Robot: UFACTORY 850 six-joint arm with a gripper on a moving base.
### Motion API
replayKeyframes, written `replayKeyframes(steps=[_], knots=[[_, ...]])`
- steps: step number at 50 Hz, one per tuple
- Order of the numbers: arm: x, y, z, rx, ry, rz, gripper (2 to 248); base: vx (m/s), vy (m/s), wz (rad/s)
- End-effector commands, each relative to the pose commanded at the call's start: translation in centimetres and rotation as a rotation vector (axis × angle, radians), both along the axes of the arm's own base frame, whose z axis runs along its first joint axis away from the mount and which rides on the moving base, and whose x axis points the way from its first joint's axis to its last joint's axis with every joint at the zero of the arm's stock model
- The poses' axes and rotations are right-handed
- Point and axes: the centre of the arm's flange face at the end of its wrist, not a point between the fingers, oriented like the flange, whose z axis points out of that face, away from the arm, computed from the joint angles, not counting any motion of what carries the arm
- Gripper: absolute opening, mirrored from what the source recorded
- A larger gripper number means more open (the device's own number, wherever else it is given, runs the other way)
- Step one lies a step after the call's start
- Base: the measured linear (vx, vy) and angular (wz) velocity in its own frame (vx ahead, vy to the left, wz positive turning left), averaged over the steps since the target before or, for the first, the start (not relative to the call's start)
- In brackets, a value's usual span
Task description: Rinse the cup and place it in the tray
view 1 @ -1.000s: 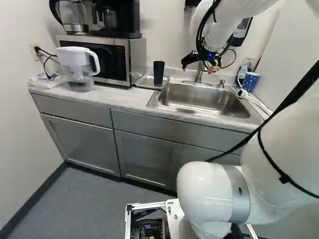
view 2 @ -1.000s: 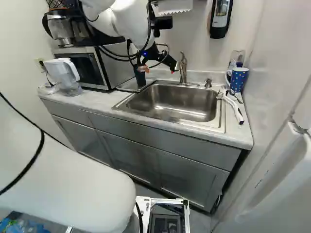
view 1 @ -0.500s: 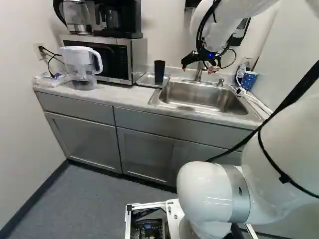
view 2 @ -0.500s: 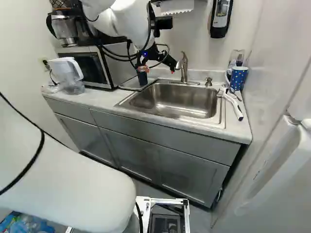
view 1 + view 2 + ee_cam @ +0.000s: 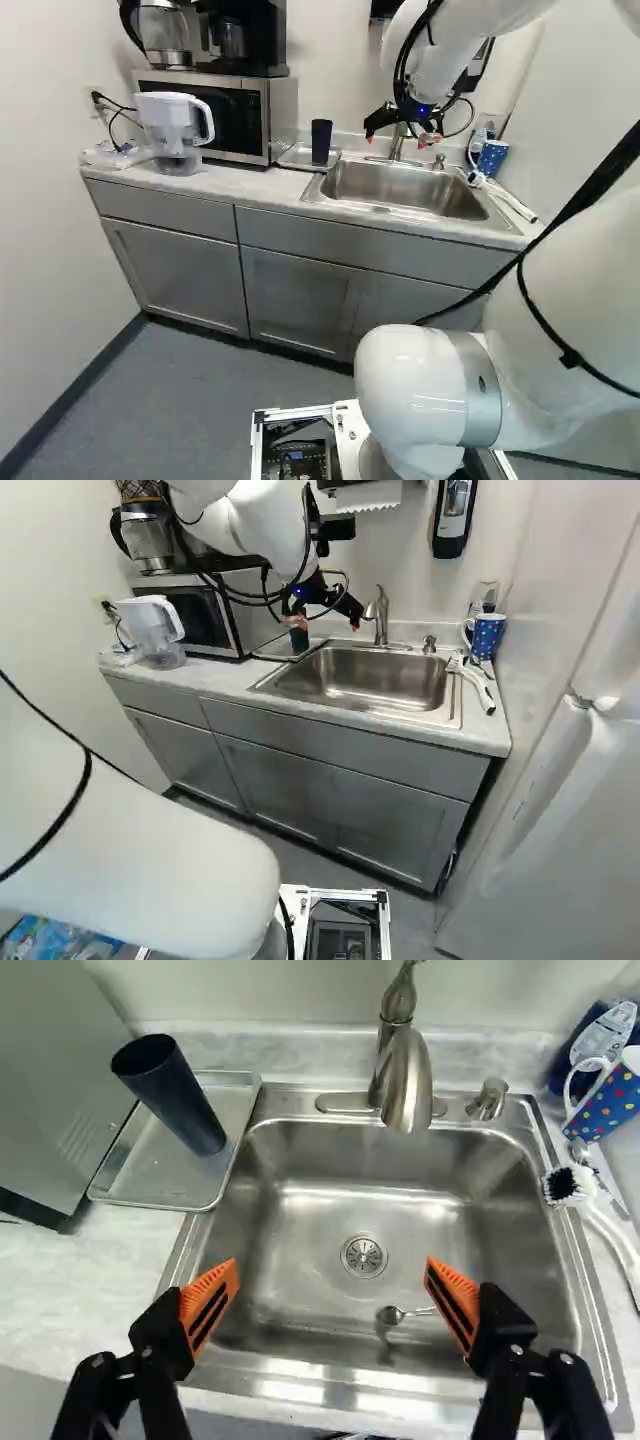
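Observation:
Over the sink, the gripper [image 5: 397,137] hangs with nothing held. Seen from the wrist, the gripper [image 5: 331,1272] stands wide open, its orange pads far apart above the near part of the sink [image 5: 320,1210]. A dark cup [image 5: 178,1100] stands on the metal tray [image 5: 130,1200], on the counter beside the sink; neither finger touches it. The faucet [image 5: 405,1075] rises behind the sink, ahead of the gripper. A blue dotted mug [image 5: 608,1095] is on the counter at the sink's other side.
A small spoon [image 5: 395,1314] lies in the sink. A brush [image 5: 568,1186] with a white handle lies beside the sink near the mug. Beyond the tray are a microwave [image 5: 200,118] and a water pitcher [image 5: 172,130]. A wall closes off the mug's side.
The base has moved slightly back from the counter, and the whole scene has shifted in both base views. The arm holds its pose against its lowest joint. The cup still stands on the tray.

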Motion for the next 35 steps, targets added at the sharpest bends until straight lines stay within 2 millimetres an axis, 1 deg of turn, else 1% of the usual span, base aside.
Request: replayKeyframes(steps=[23, 35], knots=[[0.0, 0.0, 0.0, 0.0, 0.0, 0.0, 247, -0.118, 0.03, -0.004], [0.0, 0.0, 0.0, 0.0, 0.0, 0.0, 247, -0.108, 0.005, 0.001]])
